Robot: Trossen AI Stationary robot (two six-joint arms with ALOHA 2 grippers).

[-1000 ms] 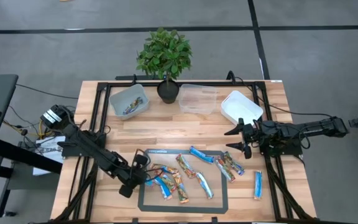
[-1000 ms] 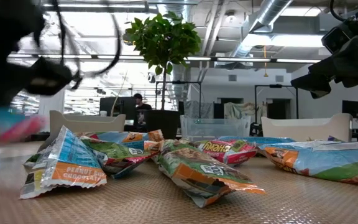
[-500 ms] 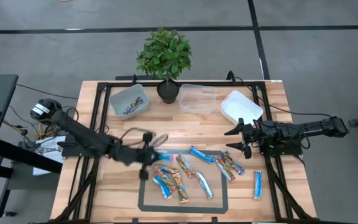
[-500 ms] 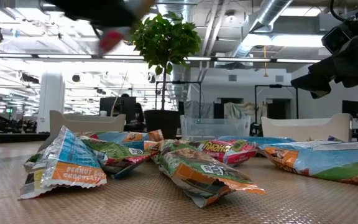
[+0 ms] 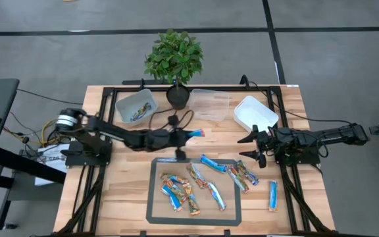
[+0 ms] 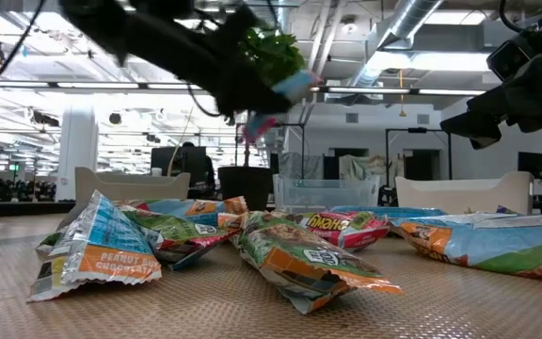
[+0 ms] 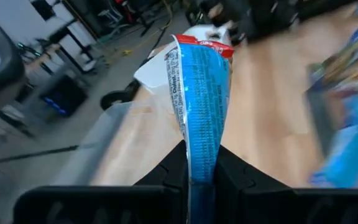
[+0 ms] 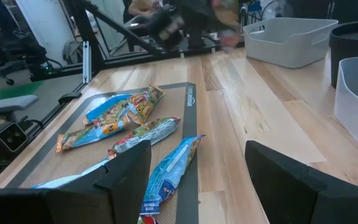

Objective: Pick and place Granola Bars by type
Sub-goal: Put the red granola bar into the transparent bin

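Left gripper [image 5: 184, 135] is clamped on a blue-wrapped granola bar [image 5: 195, 133], carrying it in the air over bare wood just behind the dark mat [image 5: 155, 217], on the potted plant [image 5: 174, 60] side. Left wrist view confirms it: the blue bar [image 7: 199, 99] is pinched between the two fingers [image 7: 169, 171] by one end, with the rest sticking straight out ahead and a red strip at the far tip. In the low view the bar [image 6: 294, 87] hangs well above the table, in front of the plant foliage.

Right gripper [image 5: 250, 146] hovers off the mat's right edge, jaws spread, holding nothing. It sits just in front of the white tub [image 5: 255, 112]. Nearest bar to it is the mixed-colour one [image 5: 243, 175] at the mat's right border, near but not touching.

Remaining granola bars [image 5: 191, 185] are scattered flat on the mat, blue and multicoloured mixed together. One blue bar [image 5: 273, 195] lies off the mat to the right, on the wood.

Behind the mat stand three tubs: a grey tub [image 5: 137, 105] with a bar or two inside, a clear tub [image 5: 210, 104] just beside the plant pot, and the white one.
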